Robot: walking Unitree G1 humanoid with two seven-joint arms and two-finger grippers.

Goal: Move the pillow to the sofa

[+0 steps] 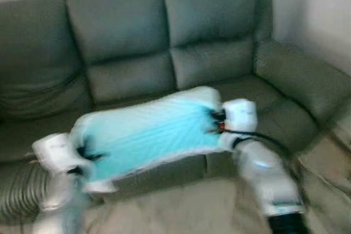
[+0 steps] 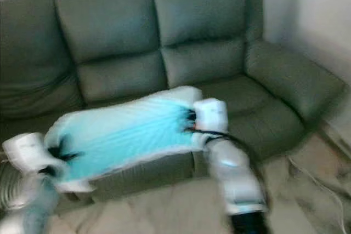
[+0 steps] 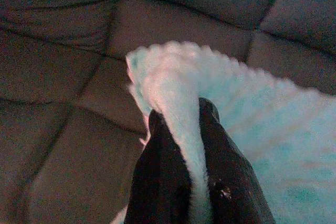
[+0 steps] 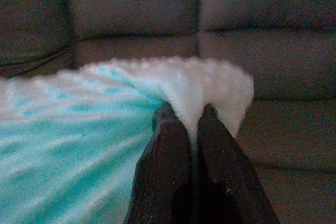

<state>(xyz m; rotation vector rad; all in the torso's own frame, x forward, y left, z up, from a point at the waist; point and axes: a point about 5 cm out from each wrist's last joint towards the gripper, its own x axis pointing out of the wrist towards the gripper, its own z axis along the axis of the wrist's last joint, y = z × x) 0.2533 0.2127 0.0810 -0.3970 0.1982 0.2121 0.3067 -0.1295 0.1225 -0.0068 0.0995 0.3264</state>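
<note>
A: Where's the pillow (image 1: 153, 135)?

B: Stretched between both arms, over the sofa (image 1: 131, 42) seat's front edge, though blur hides whether it touches.

A: Grip?

B: Left gripper (image 3: 181, 129) and right gripper (image 4: 184, 124) each pinch an end, keeping it level for setting down.

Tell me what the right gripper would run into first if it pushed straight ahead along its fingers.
The right gripper is shut on the pillow, so the pillow's edge is already there. Past it, the sofa backrest looks next, though depth is hard to judge.
</note>
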